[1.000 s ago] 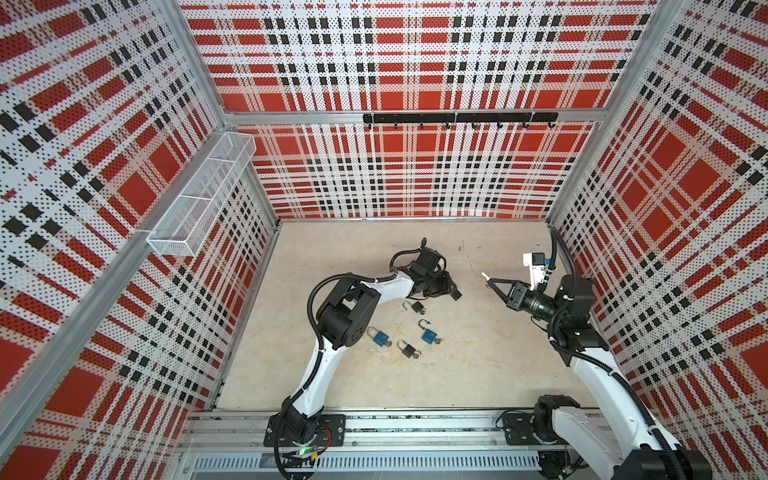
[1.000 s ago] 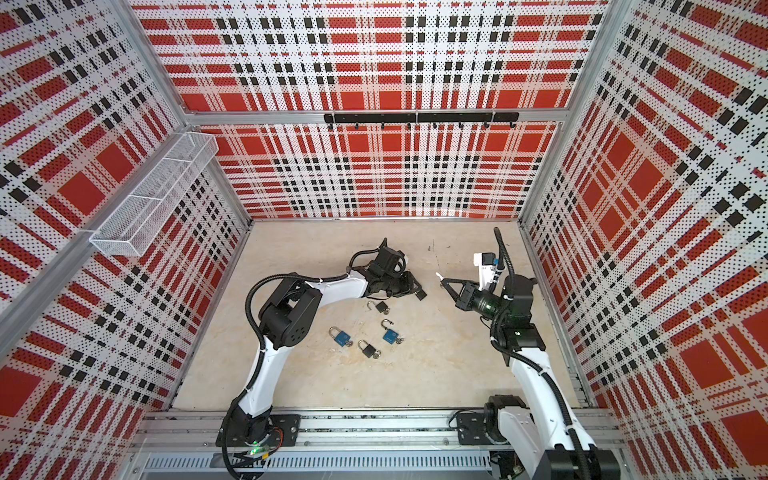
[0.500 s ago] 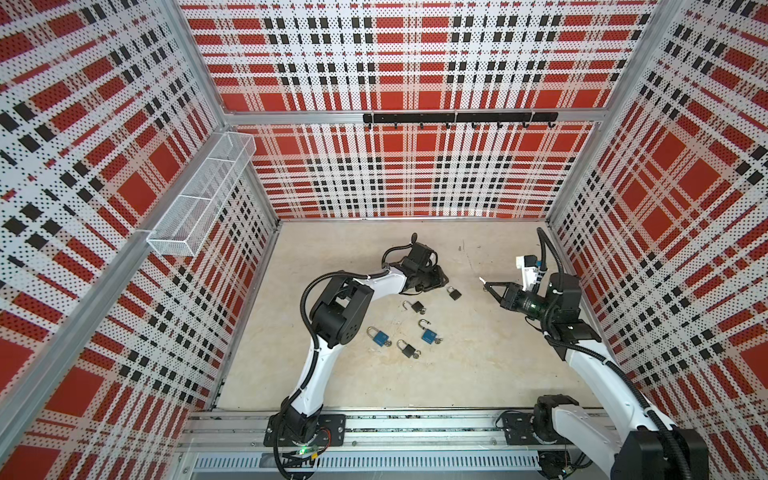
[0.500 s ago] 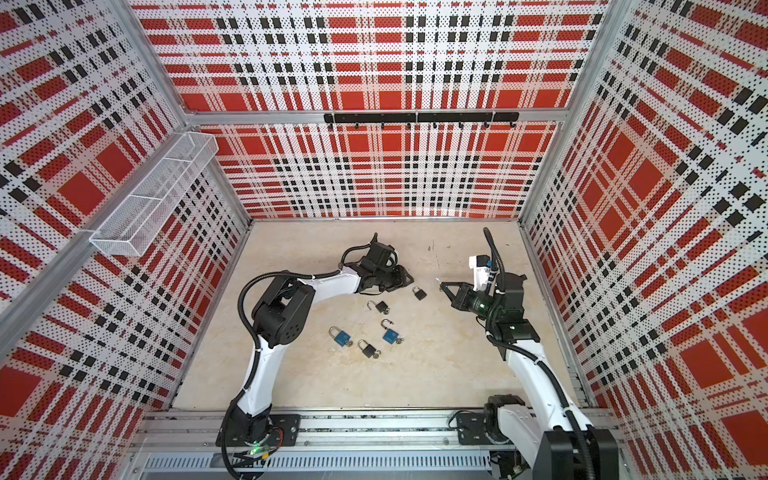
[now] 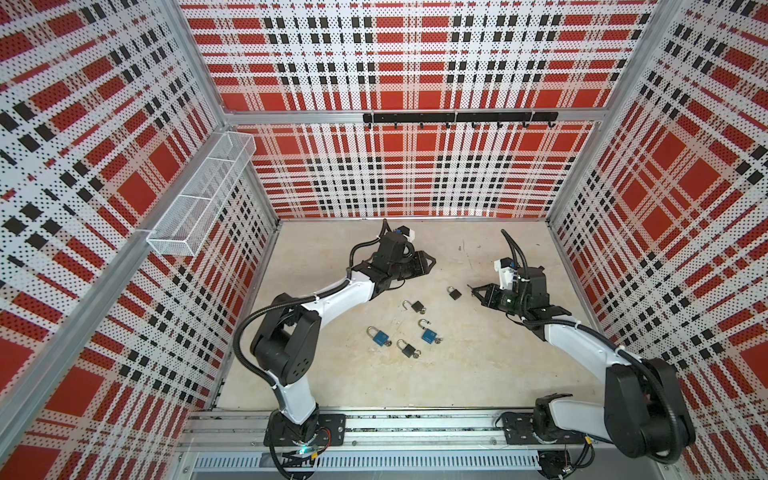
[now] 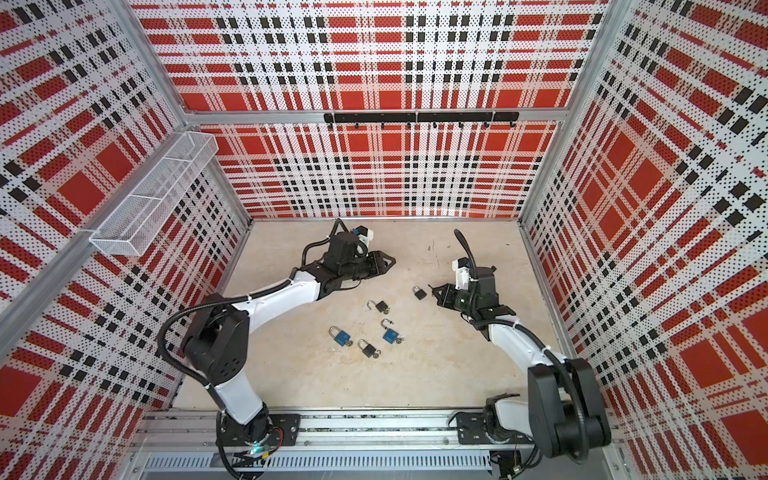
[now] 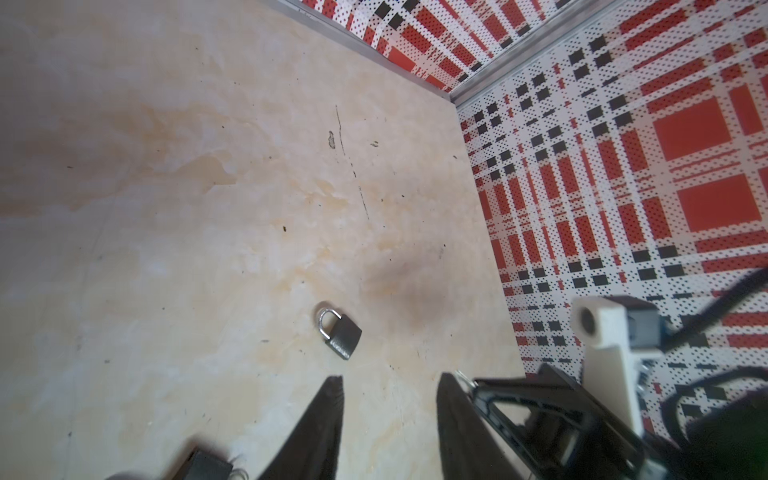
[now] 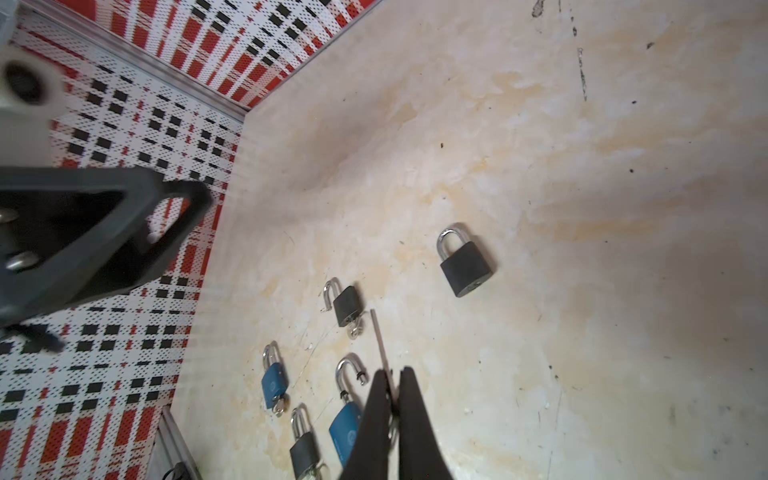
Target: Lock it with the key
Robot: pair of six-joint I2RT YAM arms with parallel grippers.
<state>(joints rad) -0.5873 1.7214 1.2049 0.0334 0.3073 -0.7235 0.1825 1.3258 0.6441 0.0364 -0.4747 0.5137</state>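
Key (image 8: 380,341) is pinched between the tightly closed fingers of the right gripper (image 8: 392,390), well above the floor (image 5: 478,365) toward the right wall, with only its blade sticking out. Just beyond the tip, not touching it, lies the lone black padlock (image 5: 454,293) with its shackle pressed home. Bare floor separates the two and nothing stands between them.

Four more locks lie in a loose cluster nearer the front: an open black padlock (image 5: 417,306), an open blue padlock (image 5: 428,335), a closed blue padlock (image 5: 379,336) and a closed black padlock (image 5: 408,349). Small keys show at the base of several. The left gripper (image 5: 430,262) hangs farther back, apart from all the locks, its two fingers parted with nothing between them. A wire basket (image 5: 199,195) hangs on the left wall and a black hook rail (image 5: 457,118) on the back wall.

The padlock bodies are matte, blocky and round-cornered, with bright steel U-shaped shackles. The blade is a narrow, flat, silvery strip. The floor is mottled beige with scuffs and specks, and the walls are perforated panels printed in red, white and black plaid.

The blade's long axis runs in line with the gripper fingers and points toward the left side of the cell in both top views. The lone padlock lies flat, its shackle aimed at the back wall and slightly left, its keyhole end toward the front right.
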